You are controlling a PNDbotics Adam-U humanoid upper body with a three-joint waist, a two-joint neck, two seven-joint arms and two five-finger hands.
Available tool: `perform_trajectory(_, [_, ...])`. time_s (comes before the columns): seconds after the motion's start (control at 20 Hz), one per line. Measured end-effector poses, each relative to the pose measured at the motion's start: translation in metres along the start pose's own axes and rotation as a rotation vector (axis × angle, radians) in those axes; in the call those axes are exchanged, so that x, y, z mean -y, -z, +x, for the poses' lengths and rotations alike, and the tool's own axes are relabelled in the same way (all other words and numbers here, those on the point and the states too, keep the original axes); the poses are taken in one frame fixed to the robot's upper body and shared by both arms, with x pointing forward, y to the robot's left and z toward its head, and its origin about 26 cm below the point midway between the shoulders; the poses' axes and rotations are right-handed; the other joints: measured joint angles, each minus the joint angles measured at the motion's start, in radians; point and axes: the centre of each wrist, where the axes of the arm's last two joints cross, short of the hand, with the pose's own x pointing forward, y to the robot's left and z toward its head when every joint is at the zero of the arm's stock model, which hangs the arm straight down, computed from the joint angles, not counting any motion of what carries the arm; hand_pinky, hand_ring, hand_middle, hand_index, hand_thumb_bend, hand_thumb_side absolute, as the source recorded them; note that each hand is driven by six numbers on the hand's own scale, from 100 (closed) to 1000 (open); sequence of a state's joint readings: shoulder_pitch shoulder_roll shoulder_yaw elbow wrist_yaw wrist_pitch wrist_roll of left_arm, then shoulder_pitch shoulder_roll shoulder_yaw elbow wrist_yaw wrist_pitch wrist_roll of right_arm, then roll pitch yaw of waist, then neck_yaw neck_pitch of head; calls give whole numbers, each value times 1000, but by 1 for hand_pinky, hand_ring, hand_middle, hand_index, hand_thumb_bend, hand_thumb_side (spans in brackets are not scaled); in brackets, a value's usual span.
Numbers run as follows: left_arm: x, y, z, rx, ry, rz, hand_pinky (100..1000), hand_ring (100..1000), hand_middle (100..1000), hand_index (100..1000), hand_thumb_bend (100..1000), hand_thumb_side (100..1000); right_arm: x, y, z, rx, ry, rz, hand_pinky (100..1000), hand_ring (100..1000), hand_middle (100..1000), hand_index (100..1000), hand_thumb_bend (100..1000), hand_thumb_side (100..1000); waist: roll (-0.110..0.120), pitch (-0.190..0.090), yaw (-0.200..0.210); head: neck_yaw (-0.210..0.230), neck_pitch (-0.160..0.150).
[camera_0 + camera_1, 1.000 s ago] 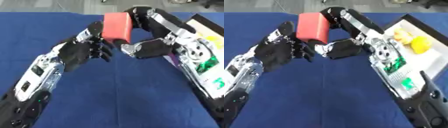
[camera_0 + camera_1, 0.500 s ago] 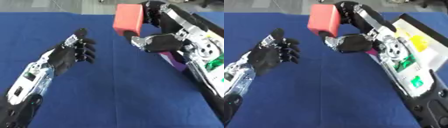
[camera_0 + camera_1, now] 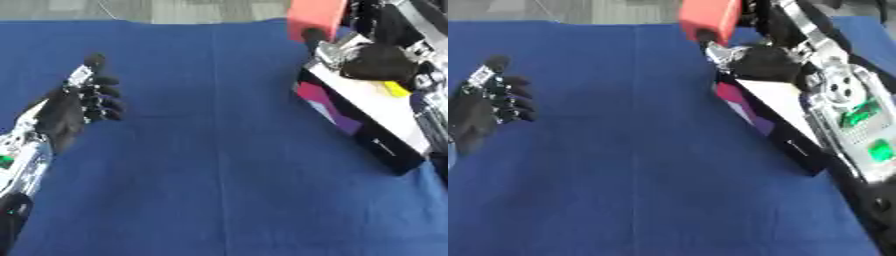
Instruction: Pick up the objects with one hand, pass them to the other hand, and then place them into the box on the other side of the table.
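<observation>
No text, brand, number or sign can be read anywhere in either view. The box (image 3: 367,117) on the right of the table shows a magenta and purple patch on its dark side wall, but the small white logo there is too small to read. The red block (image 3: 709,17) bears no marking on its visible faces. The small white patches on the left hand (image 3: 83,100) are too blurred to tell whether they carry print.
</observation>
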State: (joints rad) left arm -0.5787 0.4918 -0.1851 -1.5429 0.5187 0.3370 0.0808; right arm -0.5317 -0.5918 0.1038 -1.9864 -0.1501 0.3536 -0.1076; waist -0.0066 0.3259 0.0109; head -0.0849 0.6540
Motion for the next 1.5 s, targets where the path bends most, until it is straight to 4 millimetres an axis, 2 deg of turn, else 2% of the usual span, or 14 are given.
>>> perform_trajectory(0.3, [-19,-15,15,92,110,191,579,538,588,731,461,624,27,-20,-20,-116,-75,-156,866,796,467,642,254,103,0,0,0,-6,-2])
perform_trajectory(0.55, [-28,-27,24,141,176,279,581,541,591,732,468,614,38,-34,-31,-203,-166,-194,865,794,469,638,279,103,0,0,4,-15,-7])
perform_trajectory(0.9, [-32,-36,35,192,226,327,582,542,592,731,472,607,40,-49,-45,-313,-266,-213,863,791,471,634,299,105,0,0,8,-89,-14])
perform_trajectory(1.3, [-32,-39,39,213,241,340,583,544,594,732,475,608,40,-60,-54,-365,-318,-233,862,790,473,633,303,105,0,0,7,-203,-25])
perform_trajectory(1.5, [-32,-39,39,217,242,341,583,544,594,733,476,605,40,-64,-58,-380,-342,-230,862,801,500,660,331,121,0,0,5,-226,-25])
